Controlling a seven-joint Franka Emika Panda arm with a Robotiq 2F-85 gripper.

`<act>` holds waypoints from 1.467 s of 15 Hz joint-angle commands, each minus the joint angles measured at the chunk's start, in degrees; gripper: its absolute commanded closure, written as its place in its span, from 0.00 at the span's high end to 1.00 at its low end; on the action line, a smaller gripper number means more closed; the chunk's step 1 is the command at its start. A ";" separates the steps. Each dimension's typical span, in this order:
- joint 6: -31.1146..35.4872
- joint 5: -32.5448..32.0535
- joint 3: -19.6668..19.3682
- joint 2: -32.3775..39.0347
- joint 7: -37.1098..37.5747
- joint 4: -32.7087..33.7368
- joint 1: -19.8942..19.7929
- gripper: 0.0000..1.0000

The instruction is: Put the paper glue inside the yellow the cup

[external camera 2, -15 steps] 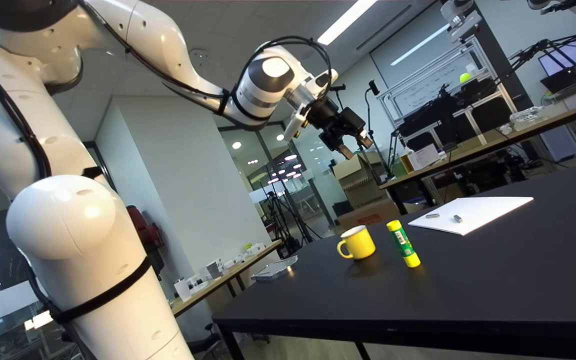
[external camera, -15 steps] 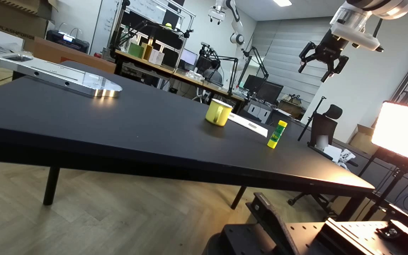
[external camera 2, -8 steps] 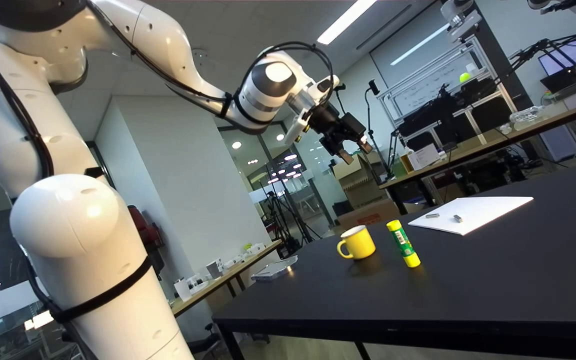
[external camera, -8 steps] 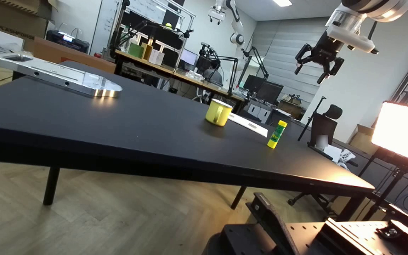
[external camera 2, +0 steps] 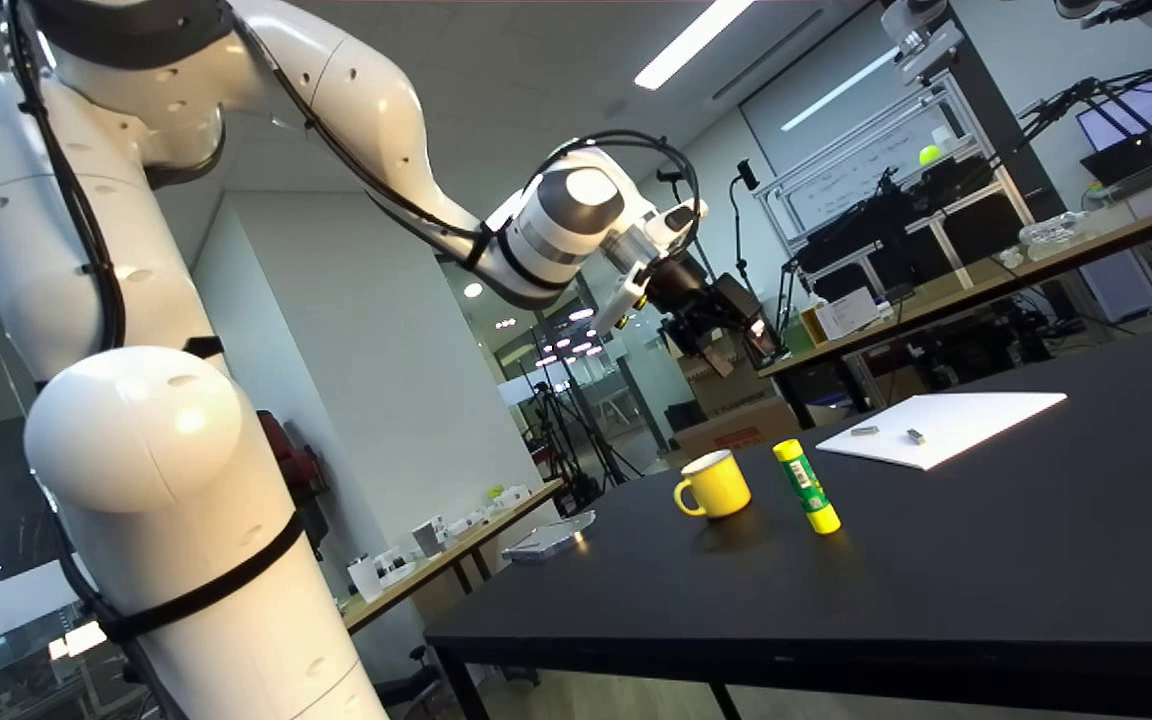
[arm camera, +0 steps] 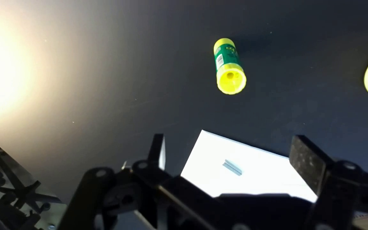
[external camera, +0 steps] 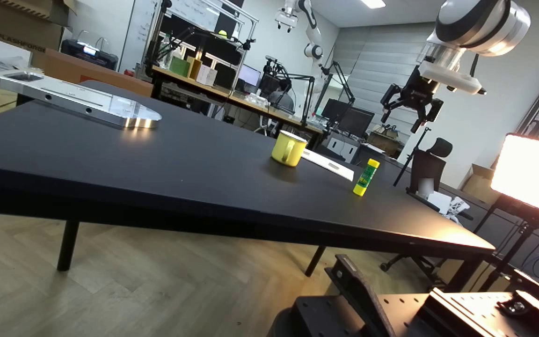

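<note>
white-rimmed yellow cup [external camera 2: 721, 492], green-banded yellow paper glue [external camera 2: 808, 488], black table [external camera 2: 986, 560], white panel [external camera 2: 966, 422], black gripper [external camera: 399, 123]

Table [external camera: 180, 182], blk., right before me, warm glare on one corner. Floor [external camera: 134, 271], lt. wood, herringbone patt. Light panel [external camera: 534, 175], lit, v. bright. Office chair [external camera: 424, 164], blk., w/ headrest, nr. same. Workbench [external camera: 194, 85], wood top, across rm. Whiteboard [external camera 2: 836, 190], w/ writing. Wall [external camera: 484, 103], plain, pale, beside banded covering [external camera: 382, 70], grey, horiz.; blind or cladding, I can't tell. Ceiling [external camera 2: 536, 60], w/ strip light [external camera 2: 693, 42], on. Glazing [external camera 2: 511, 335], dk.-framed. Side tbl. [external camera 2: 454, 556], long, wood top, nr. jutting wall section [external camera 2: 356, 330], pale. Cartons [external camera: 19, 40], cardbd., 1 marked FLASHFORGE.
</note>
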 commanded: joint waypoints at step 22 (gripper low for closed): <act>25.17 -0.10 -16.09 17.03 3.15 -4.57 16.08 0.75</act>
